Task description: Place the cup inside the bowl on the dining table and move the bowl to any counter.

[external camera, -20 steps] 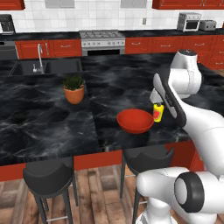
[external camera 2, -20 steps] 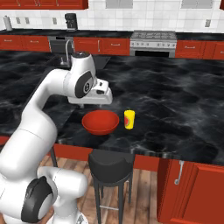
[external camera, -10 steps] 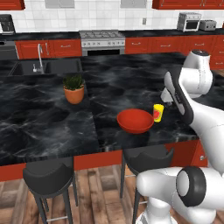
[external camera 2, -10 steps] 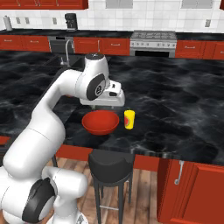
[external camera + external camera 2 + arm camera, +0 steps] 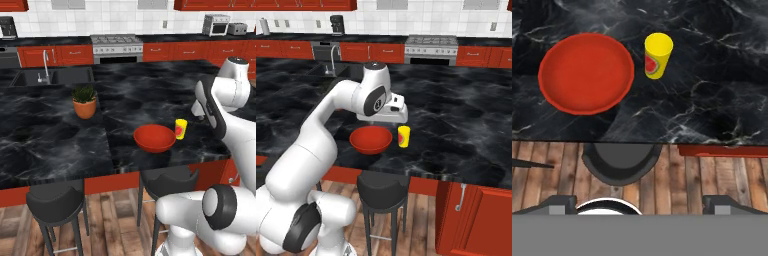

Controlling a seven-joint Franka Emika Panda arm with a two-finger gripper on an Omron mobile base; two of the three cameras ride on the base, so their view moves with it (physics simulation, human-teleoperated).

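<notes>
The pincer (image 5: 640,202) hangs in the air above the near edge of the dining table (image 5: 60,135), its two dark tips spread wide apart with nothing between them. Looking down from the hand, the cup (image 5: 657,55) stands upright on the black marble ahead of the tips and a little to one side of their midline, yellow with a red patch on its wall. The bowl (image 5: 586,73) sits just beside the cup on the other side of that midline, close to it but not touching, wide, shallow and red, with nothing inside.

From the right of the robot, the hand hovers near the bowl (image 5: 370,139) and the cup (image 5: 403,136), touching neither. From the left the cup (image 5: 180,128) and bowl (image 5: 154,138) stand side by side near the table's front edge.

A black stool (image 5: 622,162) stands on the wood floor below the table edge, nearer the tips than the bowl. A potted plant (image 5: 84,101) sits farther off on the table.
</notes>
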